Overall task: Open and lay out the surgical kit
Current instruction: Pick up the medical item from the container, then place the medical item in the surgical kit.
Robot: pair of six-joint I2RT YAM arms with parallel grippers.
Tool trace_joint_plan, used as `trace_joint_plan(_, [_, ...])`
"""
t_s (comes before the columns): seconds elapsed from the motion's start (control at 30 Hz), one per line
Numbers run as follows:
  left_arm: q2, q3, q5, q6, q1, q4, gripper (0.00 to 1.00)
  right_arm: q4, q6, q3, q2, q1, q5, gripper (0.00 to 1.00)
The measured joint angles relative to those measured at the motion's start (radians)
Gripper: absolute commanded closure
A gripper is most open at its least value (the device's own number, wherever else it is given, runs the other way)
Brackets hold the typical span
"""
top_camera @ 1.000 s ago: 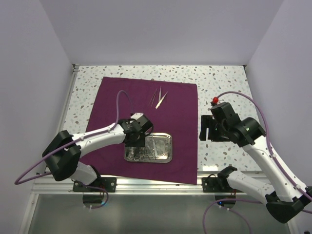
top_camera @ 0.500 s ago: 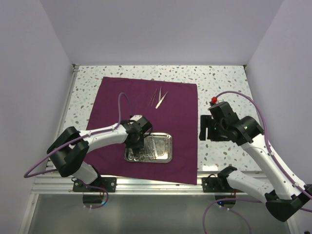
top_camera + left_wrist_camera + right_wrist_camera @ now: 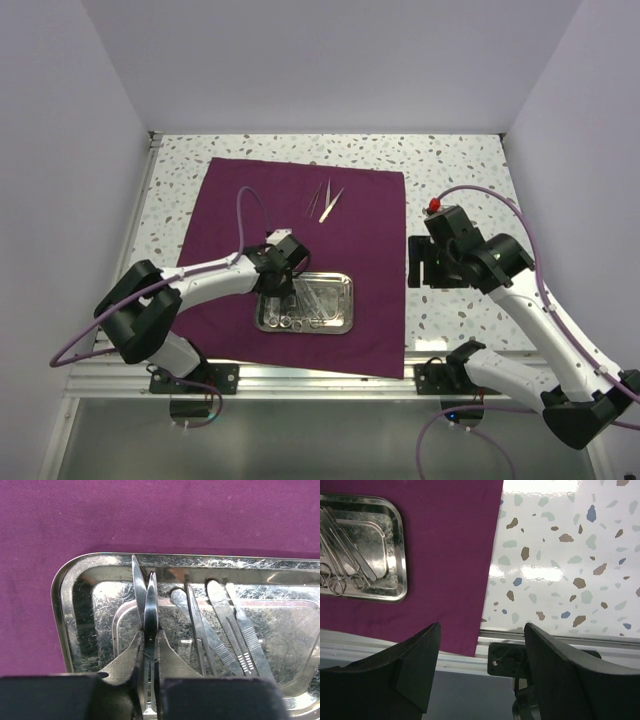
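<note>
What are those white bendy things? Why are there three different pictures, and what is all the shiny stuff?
Those are two robot arms, a left arm and a right arm, bolted to a speckled table. The big picture comes from a camera above them. The other two come from little cameras on their wrists, so you see each arm's own fingers. A purple cloth lies spread on the table, with a shiny steel tray and silver tweezers on it. The left gripper is pinched shut on a pair of scissors in the tray, beside other thin tools. The right gripper is open, holding nothing, above the cloth's edge.
</note>
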Motion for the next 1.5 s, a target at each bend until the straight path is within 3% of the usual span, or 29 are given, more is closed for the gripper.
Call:
trace_joint_plan(0.3, [-0.005, 0.031, 0.003, 0.0, 0.0, -0.086, 1.0, 0.007, -0.004, 0.0, 0.001, 0.0, 0.0, 0.29])
trace_joint_plan(0.5, [-0.027, 0.177, -0.008, 0.007, 0.0, -0.23, 1.0, 0.016, -0.006, 0.0, 0.001, 0.0, 0.0, 0.29])
trace_joint_plan(0.73, [-0.057, 0.27, -0.025, 0.041, 0.002, -0.275, 1.0, 0.023, -0.006, 0.0, 0.001, 0.0, 0.0, 0.29])
trace_joint_plan(0.9, [-0.028, 0.327, -0.034, 0.121, 0.076, -0.304, 1.0, 0.024, -0.006, -0.002, 0.001, 0.0, 0.003, 0.29])
trace_joint_plan(1.13, [0.185, 0.634, -0.072, 0.341, 0.261, -0.255, 1.0, 0.022, -0.004, -0.014, -0.002, 0.0, 0.02, 0.27])
trace_joint_plan(1.37, [0.499, 0.916, -0.062, 0.523, 0.369, -0.175, 1.0, -0.003, 0.008, -0.019, -0.002, 0.0, 0.052, 0.05])
trace_joint_plan(1.5, [0.649, 1.02, -0.043, 0.581, 0.422, -0.158, 1.0, -0.024, 0.019, -0.019, -0.01, 0.0, 0.082, 0.02])
